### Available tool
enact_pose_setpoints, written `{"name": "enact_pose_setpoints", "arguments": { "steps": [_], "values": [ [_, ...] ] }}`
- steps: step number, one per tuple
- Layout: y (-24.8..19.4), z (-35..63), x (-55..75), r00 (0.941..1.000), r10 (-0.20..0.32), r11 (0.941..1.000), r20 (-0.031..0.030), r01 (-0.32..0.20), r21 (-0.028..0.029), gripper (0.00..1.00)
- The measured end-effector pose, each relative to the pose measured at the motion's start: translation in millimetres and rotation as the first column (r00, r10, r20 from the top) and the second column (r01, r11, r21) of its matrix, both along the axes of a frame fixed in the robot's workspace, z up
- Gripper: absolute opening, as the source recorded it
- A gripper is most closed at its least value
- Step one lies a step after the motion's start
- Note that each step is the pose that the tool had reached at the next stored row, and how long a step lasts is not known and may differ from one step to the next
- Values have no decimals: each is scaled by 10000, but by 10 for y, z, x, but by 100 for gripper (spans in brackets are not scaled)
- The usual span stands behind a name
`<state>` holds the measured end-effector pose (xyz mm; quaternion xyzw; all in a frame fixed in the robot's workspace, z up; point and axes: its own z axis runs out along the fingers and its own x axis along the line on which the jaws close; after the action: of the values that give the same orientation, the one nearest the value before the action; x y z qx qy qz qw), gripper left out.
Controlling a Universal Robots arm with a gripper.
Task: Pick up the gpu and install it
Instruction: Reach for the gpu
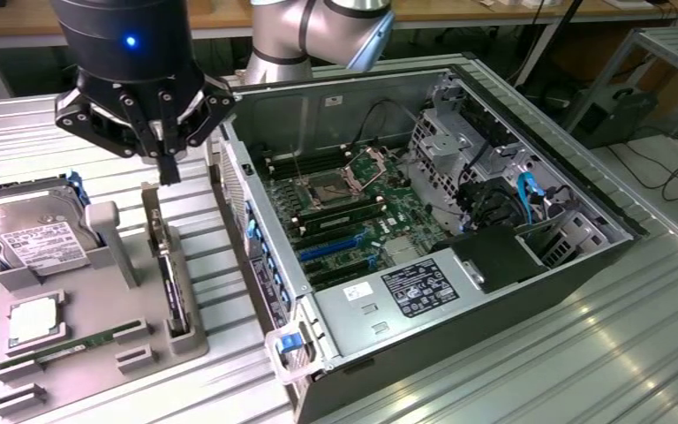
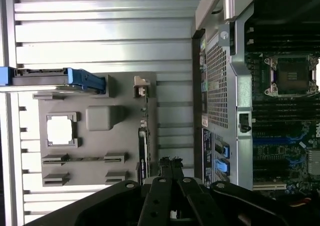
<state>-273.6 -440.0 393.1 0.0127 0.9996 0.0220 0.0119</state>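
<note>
- Black gpu (image 1: 172, 287) stands on edge in a slot of the grey holder tray (image 1: 103, 353), at 9 o'clock of the open computer case (image 1: 457, 221) in the exterior view.
- Gripper (image 1: 169, 172) hangs above the card's pale bracket (image 1: 152, 221) end, at 12 o'clock of the card, fingers pressed together and holding nothing.
- The card is judged light, stiff and fragile; its thin upper edge looks the safest hold, clear of the fan and contacts.

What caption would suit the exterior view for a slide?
Closed gripper hovers near the gpu standing on edge in the gray tray, beside the open computer case.
</note>
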Motion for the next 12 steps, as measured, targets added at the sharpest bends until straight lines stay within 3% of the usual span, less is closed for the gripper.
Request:
{"name": "enact_pose_setpoints", "arguments": {
  "steps": [12],
  "values": [
    [-47,-1,-205,9999,104,9999,0,-104,0,11]
  ]
}}
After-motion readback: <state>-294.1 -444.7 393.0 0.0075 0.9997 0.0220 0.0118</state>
